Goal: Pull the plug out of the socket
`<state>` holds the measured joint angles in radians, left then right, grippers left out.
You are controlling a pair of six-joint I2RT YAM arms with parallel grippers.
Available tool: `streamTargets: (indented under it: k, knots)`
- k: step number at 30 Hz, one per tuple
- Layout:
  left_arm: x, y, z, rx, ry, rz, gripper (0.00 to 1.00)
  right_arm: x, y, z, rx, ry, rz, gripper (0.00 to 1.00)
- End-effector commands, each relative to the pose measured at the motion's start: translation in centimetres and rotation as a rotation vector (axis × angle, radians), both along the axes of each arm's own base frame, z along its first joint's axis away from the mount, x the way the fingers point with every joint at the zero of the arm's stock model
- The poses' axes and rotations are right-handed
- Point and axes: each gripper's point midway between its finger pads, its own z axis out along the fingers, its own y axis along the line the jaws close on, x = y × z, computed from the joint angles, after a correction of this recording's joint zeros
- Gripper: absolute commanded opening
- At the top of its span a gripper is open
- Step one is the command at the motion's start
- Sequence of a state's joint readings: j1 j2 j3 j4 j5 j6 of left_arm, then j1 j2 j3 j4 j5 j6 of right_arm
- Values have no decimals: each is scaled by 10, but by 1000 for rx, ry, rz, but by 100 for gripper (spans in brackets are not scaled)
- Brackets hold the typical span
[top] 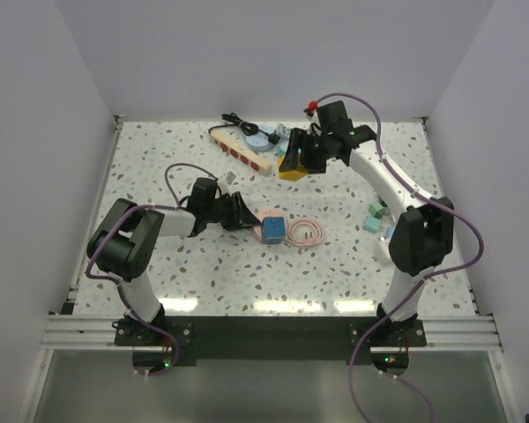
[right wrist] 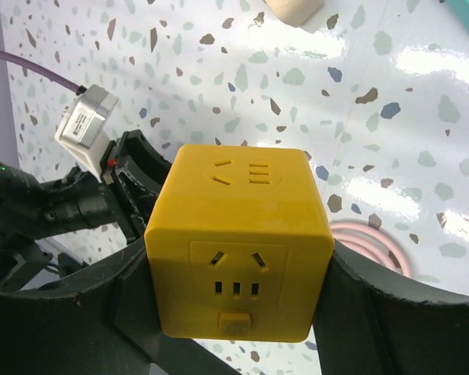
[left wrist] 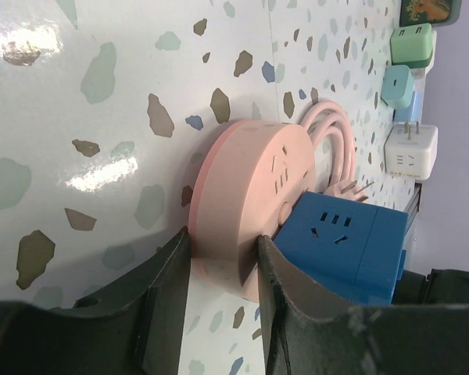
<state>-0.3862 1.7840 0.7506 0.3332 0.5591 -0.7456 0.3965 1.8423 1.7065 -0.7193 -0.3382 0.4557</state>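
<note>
Yellow cube clamped in right gripper, just beside cream strip at the far side; seemingly unplugged already. Left gripper pinches pink disc. Next: carry cube clear, set down.

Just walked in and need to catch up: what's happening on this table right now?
Both arms are holding something. The left end effector is clamped on the flat pink round socket, which lies on the table with a blue cube adapter right against it. The right end effector grips a yellow cube adapter near the far side, close to the cream power strip, which neither arm touches.
</note>
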Motion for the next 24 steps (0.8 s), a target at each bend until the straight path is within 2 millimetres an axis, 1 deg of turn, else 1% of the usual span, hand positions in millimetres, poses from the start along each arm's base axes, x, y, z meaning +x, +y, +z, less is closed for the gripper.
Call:
streamTargets:
  k: [1, 2, 4, 5, 6, 7, 8, 9, 10, 12, 13, 14, 15, 16, 17, 20, 21, 24]
  knots:
    - [0, 16, -21, 102, 30, 47, 0, -6, -18, 11, -64, -28, -45, 0]
    - [1, 15, -15, 91, 19, 50, 0, -1, -31, 8, -91, -30, -90, 0]
    - [5, 12, -6, 70, 4, 56, 0, 18, -80, -2, -191, -35, -251, 0]
    - [7, 11, 1, 57, -11, 57, 0, 24, -99, -4, -227, -42, -308, 0]
    - [8, 10, 4, 51, -15, 59, 0, 32, -128, -9, -259, -31, -384, 0]
    - [12, 8, 9, 44, -25, 59, 0, 39, -147, -18, -295, -14, -445, 0]
    - [13, 7, 12, 39, -29, 58, 0, 43, -162, -22, -312, -4, -481, 0]
    - [15, 7, 14, 37, -33, 58, 0, 49, -180, -26, -330, 9, -526, 0]
    - [18, 5, 18, 33, -40, 57, 0, 54, -192, -38, -366, 31, -551, 0]
    - [20, 5, 21, 35, -42, 59, 0, 59, -211, -52, -387, 70, -585, 0]
    - [23, 4, 24, 34, -47, 62, 0, 59, -216, -60, -402, 92, -593, 0]
    - [24, 4, 26, 36, -50, 64, 0, 60, -219, -76, -404, 131, -591, 0]
    - [25, 5, 28, 35, -55, 67, 0, 61, -225, -82, -396, 145, -599, 0]
    - [26, 4, 32, 33, -61, 68, 0, 63, -225, -89, -390, 155, -596, 0]
    - [27, 4, 33, 34, -64, 73, 0, 62, -225, -101, -378, 182, -583, 0]
    - [29, 5, 41, 28, -78, 80, 0, 63, -229, -114, -376, 209, -577, 0]
    - [30, 4, 43, 27, -80, 81, 0, 62, -233, -120, -390, 228, -589, 0]
    - [32, 3, 51, 17, -92, 83, 0, 58, -237, -127, -390, 259, -605, 0]
